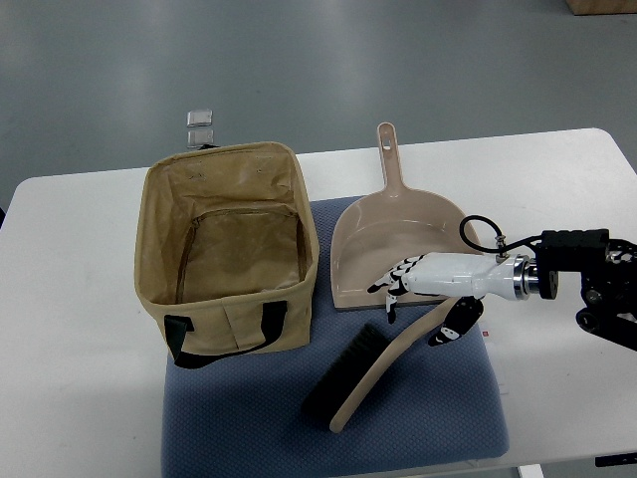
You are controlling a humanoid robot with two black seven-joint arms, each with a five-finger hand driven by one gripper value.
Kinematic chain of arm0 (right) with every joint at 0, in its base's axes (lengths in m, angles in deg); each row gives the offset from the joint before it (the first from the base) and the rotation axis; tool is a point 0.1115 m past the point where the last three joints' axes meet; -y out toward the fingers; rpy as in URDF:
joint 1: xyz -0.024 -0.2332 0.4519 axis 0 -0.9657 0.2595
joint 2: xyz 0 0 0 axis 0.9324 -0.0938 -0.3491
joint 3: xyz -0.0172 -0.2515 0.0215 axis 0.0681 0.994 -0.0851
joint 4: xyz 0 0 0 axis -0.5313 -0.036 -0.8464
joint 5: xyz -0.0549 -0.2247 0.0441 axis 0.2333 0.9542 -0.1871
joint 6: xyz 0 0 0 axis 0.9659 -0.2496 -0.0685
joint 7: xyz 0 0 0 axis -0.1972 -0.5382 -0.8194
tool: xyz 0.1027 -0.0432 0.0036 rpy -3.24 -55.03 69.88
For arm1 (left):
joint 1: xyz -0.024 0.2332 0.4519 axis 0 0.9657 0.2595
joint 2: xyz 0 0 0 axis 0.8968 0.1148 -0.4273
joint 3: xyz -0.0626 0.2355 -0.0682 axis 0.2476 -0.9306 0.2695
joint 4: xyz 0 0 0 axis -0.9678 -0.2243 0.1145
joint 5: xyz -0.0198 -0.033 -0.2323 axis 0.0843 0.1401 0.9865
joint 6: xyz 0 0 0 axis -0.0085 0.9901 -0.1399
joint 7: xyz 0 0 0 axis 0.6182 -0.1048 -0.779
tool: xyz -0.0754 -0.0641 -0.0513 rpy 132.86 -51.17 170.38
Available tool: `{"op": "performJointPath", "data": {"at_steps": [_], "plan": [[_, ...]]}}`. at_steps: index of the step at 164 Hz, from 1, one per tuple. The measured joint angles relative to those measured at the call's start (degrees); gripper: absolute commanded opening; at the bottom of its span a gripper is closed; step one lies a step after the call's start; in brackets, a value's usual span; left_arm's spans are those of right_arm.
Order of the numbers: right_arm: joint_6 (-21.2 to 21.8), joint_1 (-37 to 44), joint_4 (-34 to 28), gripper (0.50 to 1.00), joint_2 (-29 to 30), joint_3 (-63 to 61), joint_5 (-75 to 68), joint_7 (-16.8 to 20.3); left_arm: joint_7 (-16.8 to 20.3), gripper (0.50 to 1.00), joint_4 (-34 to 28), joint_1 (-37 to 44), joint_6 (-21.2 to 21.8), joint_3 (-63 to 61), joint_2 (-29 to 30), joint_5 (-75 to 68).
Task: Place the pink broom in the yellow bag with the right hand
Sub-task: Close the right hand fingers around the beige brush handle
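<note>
Top view: one steep look down on a white table (pixel 80 299); all places below are given from the bag.
Bag (pixel 227 254): tan-yellow, upright, mouth wide open, inside bare, so a drop from above would go in freely.
Mat (pixel 249 418): blue-grey pad under the bag's near edge, reaching right of it.
Broom (pixel 373 373): right of the bag and nearer the camera, lying flat on the mat, dark bristles toward the bag, pinkish handle curving away to the right; not yet lifted.
Dustpan (pixel 393 239): just right of the bag, flat, handle pointing away from the robot.
Right hand (pixel 433 284): right of the bag, over the dustpan's near edge and the broom's handle end; fingers loosely extended toward the bag, thumb below near the handle, nothing clearly gripped. Likely placed there to close on the handle.
Left hand: not seen.
Small packets (pixel 200 125): on the floor beyond the bag.
</note>
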Motion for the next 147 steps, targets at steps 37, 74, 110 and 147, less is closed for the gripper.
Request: {"op": "performJointPath", "data": {"at_steps": [37,74,110,147], "plan": [[-0.87,-0.81,-0.01,0.926,-0.02,-0.03,0.60,0.00,0.00,1.000,0.00,0.00,0.00,0.00,0.00,0.00],[-1.82,-1.33,-0.05,0.921,-0.08,0.09,2.15,0.06,0.00,1.000,0.00,0.00,0.00,0.00,0.00,0.00],[-1.92,-1.35,-0.05,0.876,-0.08,0.12,2.43,0.06,0.00,1.000,0.00,0.00,0.00,0.00,0.00,0.00],[-1.98,-1.50,0.18,0.809,-0.03,0.21,2.89,0.09,0.00,1.000,0.00,0.00,-0.01,0.00,0.00,0.00]]}}
